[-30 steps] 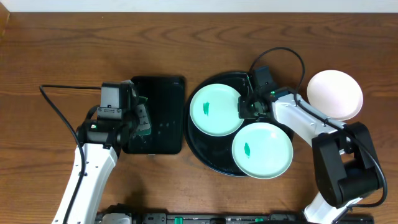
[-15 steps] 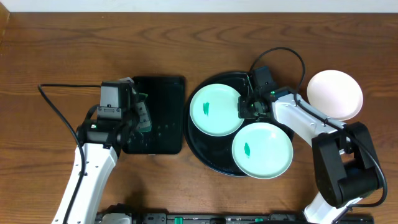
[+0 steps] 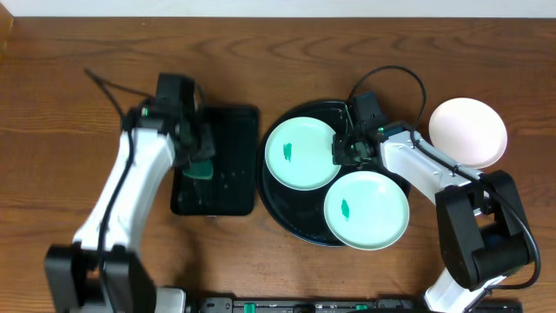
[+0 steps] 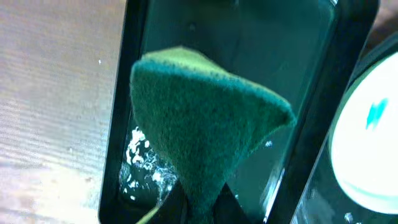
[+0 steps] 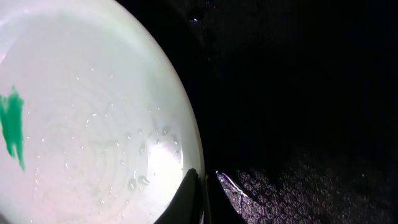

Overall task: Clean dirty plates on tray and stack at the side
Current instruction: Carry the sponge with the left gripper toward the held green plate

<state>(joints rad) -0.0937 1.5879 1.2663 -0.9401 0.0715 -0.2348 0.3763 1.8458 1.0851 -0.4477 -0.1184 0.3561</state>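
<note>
A pale mint plate with a green smear lies on the left of the round black tray. A second smeared mint plate lies at the tray's front right. A white plate sits on the table to the right of the tray. My right gripper is shut on the right rim of the left mint plate, fingers pinching its edge. My left gripper is shut on a green sponge and holds it over the rectangular black tray. The sponge fills the middle of the left wrist view.
The rectangular tray holds water and foam. It stands just left of the round tray. Cables trail behind both arms. Bare wooden table lies to the far left and along the back.
My left arm has shifted a little toward the back, holding the sponge over the rectangular tray. The right arm and the plates have not moved.
</note>
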